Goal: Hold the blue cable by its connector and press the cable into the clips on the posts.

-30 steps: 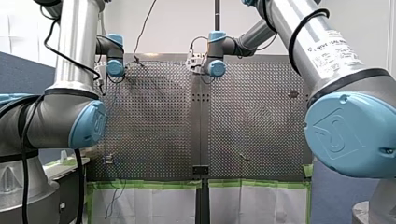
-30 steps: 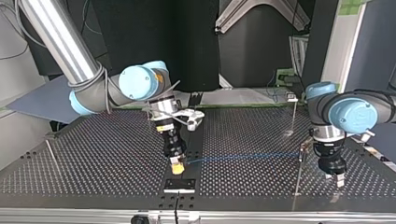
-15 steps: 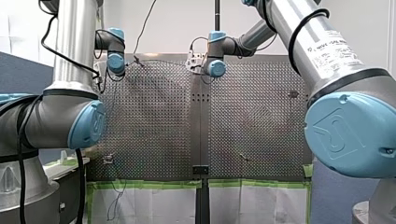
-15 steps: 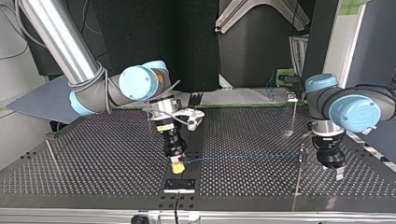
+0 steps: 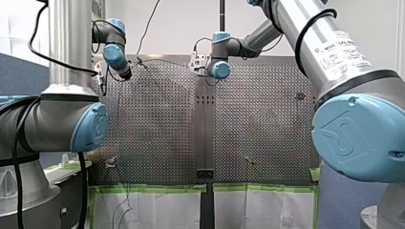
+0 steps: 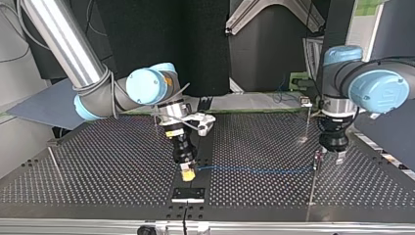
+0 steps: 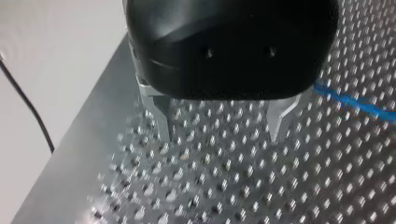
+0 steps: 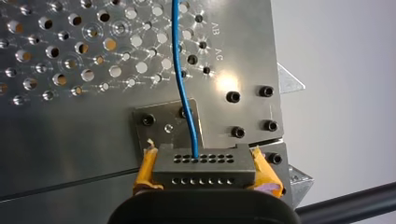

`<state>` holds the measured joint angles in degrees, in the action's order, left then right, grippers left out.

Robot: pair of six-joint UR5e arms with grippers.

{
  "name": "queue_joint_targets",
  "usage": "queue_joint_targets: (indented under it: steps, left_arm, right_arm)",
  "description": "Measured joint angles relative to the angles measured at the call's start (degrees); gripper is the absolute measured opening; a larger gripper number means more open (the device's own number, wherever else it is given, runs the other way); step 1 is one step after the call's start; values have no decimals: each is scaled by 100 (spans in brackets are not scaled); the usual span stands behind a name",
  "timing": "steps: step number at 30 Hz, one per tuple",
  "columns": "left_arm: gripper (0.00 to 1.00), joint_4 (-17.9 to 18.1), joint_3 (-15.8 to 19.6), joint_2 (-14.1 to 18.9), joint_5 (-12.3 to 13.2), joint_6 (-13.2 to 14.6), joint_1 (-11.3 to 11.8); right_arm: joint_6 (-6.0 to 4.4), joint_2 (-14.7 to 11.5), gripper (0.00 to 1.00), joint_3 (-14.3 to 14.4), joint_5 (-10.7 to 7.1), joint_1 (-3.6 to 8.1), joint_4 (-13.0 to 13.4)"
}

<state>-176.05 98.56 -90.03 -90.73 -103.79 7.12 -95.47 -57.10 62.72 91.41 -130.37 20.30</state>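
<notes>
Read the top view from its left. A thin rod [image 6: 55, 164] stands alone on the perforated table [image 6: 98, 166], well apart from the work.

Near the middle, the right gripper [image 6: 186, 172] points down with its yellow pads closed on the connector [image 8: 204, 165]. The right wrist view confirms the hold: the dark block sits squarely between the pads. The blue cable [image 6: 254, 170] leaves the connector's row of holes and runs away over the holed plate.

Follow the cable rightward and you'll see it stretch low and nearly straight to the post [image 6: 312, 183] at the view's right. It meets the post below the dark clip [image 6: 317, 155] at its top. (Whether the line is seated in anything there is too small to tell.)

Just right of that clip hangs the left gripper [image 6: 338, 154]. Its metal fingers [image 7: 161, 119] are spread with nothing between them, and the cable passes beside it in its own wrist view, not between the fingers.

So the holding half looks done and the pressing half looks open. You have the connector, the cable runs with a slight sag toward the post, and the clip has yet to be shown to have it.

Next you'll probably want the right gripper to keep a firm grip and a gentle tension. Meanwhile the line has to be brought up level with the clip mouth and pushed in squarely. Too much pull risks bending the slender post or slipping the connector.
</notes>
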Motion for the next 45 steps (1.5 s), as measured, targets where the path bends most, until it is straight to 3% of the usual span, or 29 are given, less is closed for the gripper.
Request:
queue_joint_targets:
  steps: [13, 21, 28, 36, 45]
  left_arm:
    - [98, -217, 352, 689, 436, -141, -23]
    - [98, -283, 362, 1110, 523, -206, -51]
    - [98, -403, 363, 1342, 544, -71, -128]
    - [98, -546, 369, 1269, 638, 87, -288]
    - [98, -587, 372, 1234, 498, 184, -422]
  right_arm:
    - [-4, 0, 0, 1, 0, -5, -24]
    - [-10, 0, 0, 1, 0, -2, -45]
    - [-17, 0, 0, 1, 0, -2, -62]
    - [-32, 0, 0, 1, 0, -2, -81]
    - [-41, 0, 0, 0, 0, 6, -86]
